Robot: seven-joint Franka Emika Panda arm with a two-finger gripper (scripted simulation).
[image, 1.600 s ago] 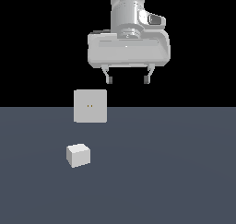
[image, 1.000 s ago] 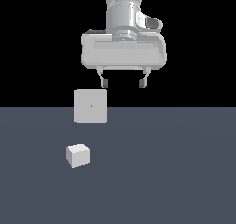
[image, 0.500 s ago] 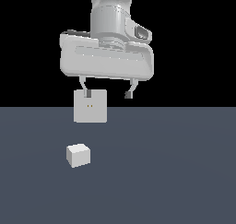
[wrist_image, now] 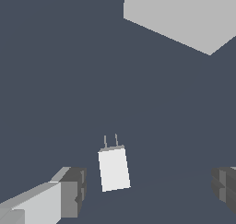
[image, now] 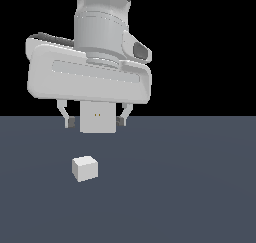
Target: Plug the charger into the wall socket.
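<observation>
- Robot gripper (image: 95,122) hangs above the dark floor (image: 190,187), jaws spread wide and holding nothing
- Charger (image: 84,168), a small off-white block, lies on the floor below the gripper
- Wall socket (image: 97,119) stands upright behind it, partly hidden by the gripper body

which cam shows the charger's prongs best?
Wrist view: the charger lies unobstructed on the floor with both prongs visible, pointing toward the wall socket. The exterior view shows the charger only as a plain cube, prongs hidden.

A bare simulator scene: flat dark grey floor (image: 200,197) under a plain black backdrop (image: 210,47).
</observation>
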